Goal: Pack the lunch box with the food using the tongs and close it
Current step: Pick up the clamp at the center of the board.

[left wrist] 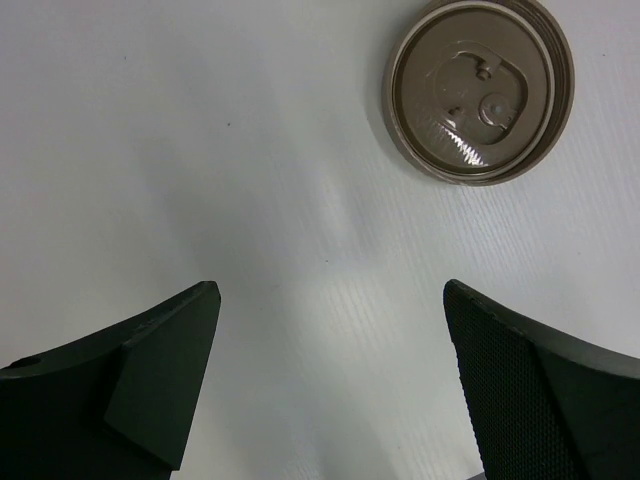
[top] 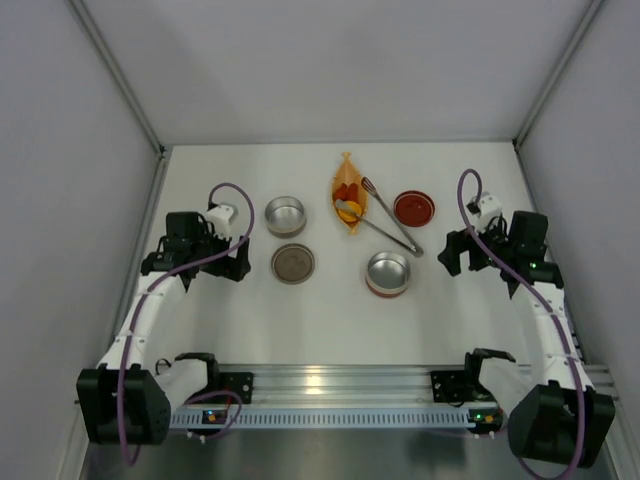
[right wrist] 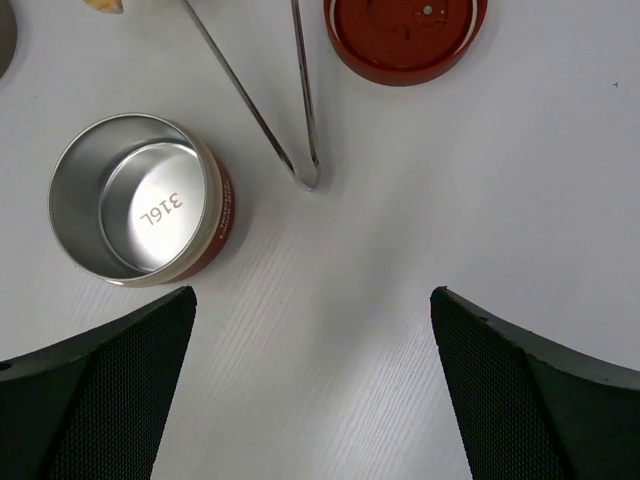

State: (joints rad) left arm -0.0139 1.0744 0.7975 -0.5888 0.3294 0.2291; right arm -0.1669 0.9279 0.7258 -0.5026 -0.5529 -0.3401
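Note:
The lunch box lies in parts: a red-banded steel tin, its red lid, a second steel tin and a brown lid. Small red and orange-yellow pieces of food sit on an orange leaf-shaped dish. The slim silver tongs lie flat between the dish and the red lid, joined end toward the near right. My left gripper hangs open left of the brown lid. On the right, my right gripper is open over bare table, just short of the tongs' joined end.
White walls close in the table on the left, right and back. The arm bases and a metal rail line the near edge. Bare white table lies between the tins and the rail.

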